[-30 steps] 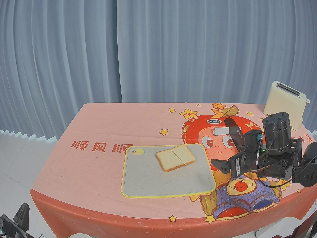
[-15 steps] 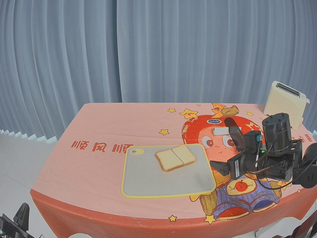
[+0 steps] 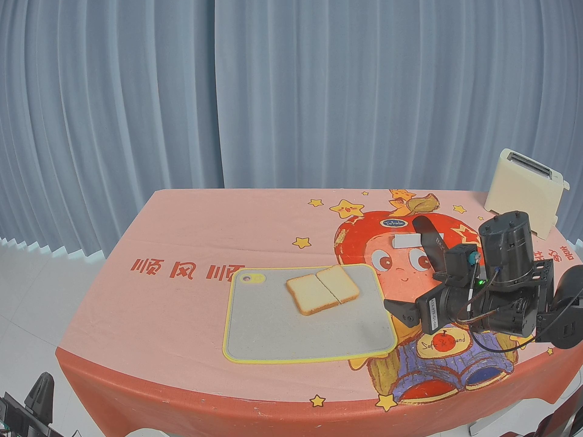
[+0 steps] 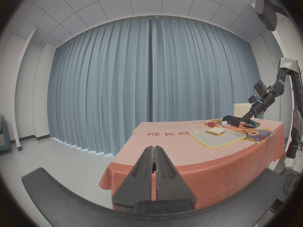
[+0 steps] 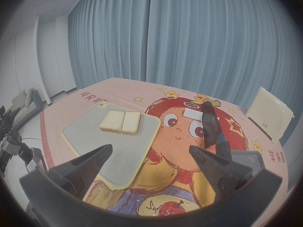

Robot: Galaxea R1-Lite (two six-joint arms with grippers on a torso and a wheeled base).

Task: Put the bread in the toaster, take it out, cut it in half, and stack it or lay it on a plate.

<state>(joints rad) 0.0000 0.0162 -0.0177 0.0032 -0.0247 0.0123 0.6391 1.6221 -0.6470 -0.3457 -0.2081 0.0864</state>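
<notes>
The bread (image 3: pixel 323 289) lies cut into two halves, side by side, on a grey cutting board (image 3: pixel 273 329) with a yellow rim. My right gripper (image 3: pixel 419 289) hovers open just right of the board, with nothing between its fingers. In the right wrist view the halves (image 5: pixel 120 122) lie beyond the open gripper (image 5: pixel 150 148). The black-bladed knife (image 5: pixel 210 123) rests beside the gripper's far finger, its teal handle in a grey holder (image 5: pixel 246 161). The cream toaster (image 3: pixel 525 192) stands at the table's far right corner. My left gripper (image 4: pixel 154 161) is shut, low and well off the table's left side.
A small white block (image 3: pixel 405 241) lies on the printed tablecloth by the knife's tip. The knife blade (image 3: pixel 428 238) slants up just behind my right gripper. Bare cloth stretches left of and behind the board. A curtain hangs behind the table.
My right gripper has drifted a little left and down, toward the board's right edge. The bread, knife and left arm have not moved.
</notes>
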